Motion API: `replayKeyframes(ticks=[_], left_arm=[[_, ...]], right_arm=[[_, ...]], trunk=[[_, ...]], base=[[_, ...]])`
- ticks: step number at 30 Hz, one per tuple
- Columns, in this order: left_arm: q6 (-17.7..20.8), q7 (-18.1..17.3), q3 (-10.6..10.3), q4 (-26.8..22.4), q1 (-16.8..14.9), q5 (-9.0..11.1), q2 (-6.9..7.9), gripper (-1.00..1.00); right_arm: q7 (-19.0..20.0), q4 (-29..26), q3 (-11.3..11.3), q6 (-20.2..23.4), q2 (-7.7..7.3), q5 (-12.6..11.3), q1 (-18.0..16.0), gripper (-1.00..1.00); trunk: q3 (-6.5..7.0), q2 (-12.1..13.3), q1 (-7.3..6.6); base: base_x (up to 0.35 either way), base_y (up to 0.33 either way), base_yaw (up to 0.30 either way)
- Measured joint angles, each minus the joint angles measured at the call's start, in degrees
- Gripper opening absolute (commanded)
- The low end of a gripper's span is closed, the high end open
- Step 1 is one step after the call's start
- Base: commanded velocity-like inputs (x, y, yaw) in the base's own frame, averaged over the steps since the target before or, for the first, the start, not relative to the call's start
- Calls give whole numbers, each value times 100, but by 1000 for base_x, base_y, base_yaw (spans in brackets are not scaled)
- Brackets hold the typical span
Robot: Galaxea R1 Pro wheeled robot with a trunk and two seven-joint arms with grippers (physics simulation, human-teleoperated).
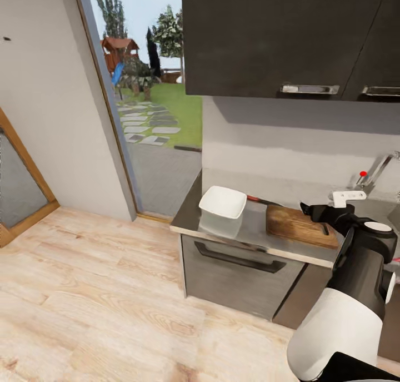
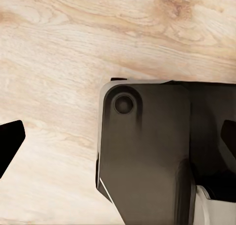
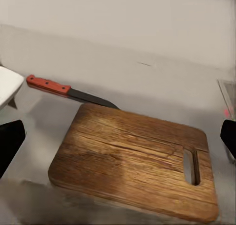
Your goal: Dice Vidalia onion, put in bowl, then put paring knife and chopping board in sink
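The right hand (image 1: pixel 311 208) hangs over the far end of the chopping board (image 1: pixel 300 226). In its wrist view its two fingertips (image 3: pixel 11 144) sit wide apart at the edges of the picture with nothing between them, so it is open and empty. The left hand (image 2: pixel 118 146) points down at the wooden floor (image 2: pixel 73 48) beside the robot's dark base (image 2: pixel 147 151); its fingertips are likewise spread with nothing held.

The board lies flat on the grey counter (image 1: pixel 255 226), slot handle toward the sink side. The paring knife (image 3: pixel 69 91) lies on the counter just behind the board, red handle toward the white bowl (image 1: pixel 222 204), blade tip at the board's back edge; whether it touches I cannot tell. The bowl stands at the counter's end, near the board. The faucet (image 1: pixel 369 179) with its red knob shows at the right edge, but the basin is mostly cut off and no onion is visible.

The risks from here, as I judge them:
- The board is still bare, so the onion has yet to be fetched. Swinging toward the sink with the arm low could sweep the board or knock the knife.
- The knife is slim and lies flat, so a shallow grasp could slip off the handle or push it against the wall.
- The bowl sits near the counter's end, and a nudge could send it onto the floor.
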Motion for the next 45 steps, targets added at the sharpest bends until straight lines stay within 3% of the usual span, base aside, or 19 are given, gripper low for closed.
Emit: replayKeyframes(ticks=[25, 33, 34, 40, 45], left_arm=[[0, 3, 0, -5, 0, 0, -7, 100], [0, 11, 8, -8, 0, 6, -4, 100], [0, 12, 9, -6, 0, 8, -5, 100], [0, 24, 10, -5, 0, 8, -2, 100], [10, 45, 23, 34, 0, 15, -4, 100]], right_arm=[[27, 15, -60, -50, 0, 10, 0, 100], [39, 43, -785, -67, 0, 8, 1, 100], [38, 60, -1103, -119, 0, 16, 1, 100], [42, 110, -2010, -453, 1, 9, 1, 100], [46, 409, -3010, -894, 2, 192, 2, 100]], trunk=[[0, 0, 0], [0, -1, -3], [-1, -1, -4], [-1, -1, -4], [-1, -1, -4]], base=[[-346, 0, 0], [-213, 0, 0], [-21, 0, 0], [-7, 0, 0], [0, 0, 0]])
